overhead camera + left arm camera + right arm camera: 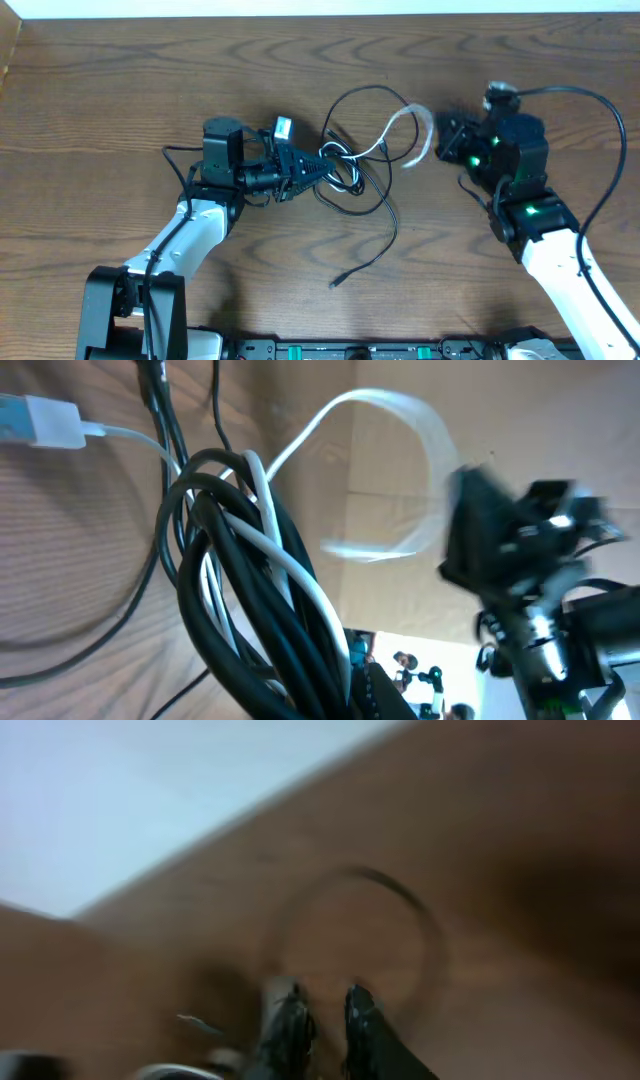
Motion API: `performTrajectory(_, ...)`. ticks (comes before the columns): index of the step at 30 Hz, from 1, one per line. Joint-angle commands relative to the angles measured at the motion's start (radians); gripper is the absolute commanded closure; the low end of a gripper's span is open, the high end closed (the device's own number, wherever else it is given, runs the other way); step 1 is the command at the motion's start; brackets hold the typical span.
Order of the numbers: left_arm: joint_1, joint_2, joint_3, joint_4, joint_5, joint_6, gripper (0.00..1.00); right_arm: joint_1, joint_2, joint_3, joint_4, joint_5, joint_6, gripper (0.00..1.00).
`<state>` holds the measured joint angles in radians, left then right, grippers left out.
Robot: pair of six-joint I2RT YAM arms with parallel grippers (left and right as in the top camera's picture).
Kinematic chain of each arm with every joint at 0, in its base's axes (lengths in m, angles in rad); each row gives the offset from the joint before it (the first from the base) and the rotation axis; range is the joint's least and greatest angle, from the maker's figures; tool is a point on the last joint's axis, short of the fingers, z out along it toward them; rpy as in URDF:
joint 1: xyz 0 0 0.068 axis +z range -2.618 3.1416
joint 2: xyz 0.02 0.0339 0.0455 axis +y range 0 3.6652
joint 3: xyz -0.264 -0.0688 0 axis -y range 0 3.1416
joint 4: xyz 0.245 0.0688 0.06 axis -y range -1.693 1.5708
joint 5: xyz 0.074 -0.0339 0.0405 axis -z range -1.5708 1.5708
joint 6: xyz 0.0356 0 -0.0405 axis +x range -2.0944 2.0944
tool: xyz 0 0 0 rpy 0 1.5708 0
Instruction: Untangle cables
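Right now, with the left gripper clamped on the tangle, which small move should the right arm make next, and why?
Probably ease the right gripper away from the left gripper, to draw the white cable out. The left gripper is shut on the black cables with the white one woven through, and its loop reaches the right gripper. Whether it is gripped is too blurred to tell.

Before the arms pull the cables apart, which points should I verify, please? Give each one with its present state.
1. Jaws of the left gripper shut on the black cables: ok.
2. Grip of the right gripper on the white cable: cannot tell, the views are blurred there.
3. The white cable separated from the black cables: not ok, it winds through them.
4. The white plug outside both jaws: ok.
5. The loose black plug end away from both grippers: ok.
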<state>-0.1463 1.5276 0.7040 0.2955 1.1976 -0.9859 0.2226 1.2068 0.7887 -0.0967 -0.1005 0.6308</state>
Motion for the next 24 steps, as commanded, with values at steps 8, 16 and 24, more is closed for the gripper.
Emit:
performTrajectory(8,-0.002,-0.013,0.021,-0.009,-0.229,-0.269,0.92,0.021,-0.022,0.002,-0.252,-0.219,-0.143,0.68)
performTrajectory(16,-0.002,-0.013,0.021,-0.329,-0.451,-0.723,0.92,0.103,-0.022,0.002,-0.319,-0.351,-0.176,0.55)
performTrajectory(24,-0.002,-0.013,0.021,-0.533,-0.560,-0.879,0.83,0.287,0.003,0.000,-0.316,-0.354,-0.390,0.46)
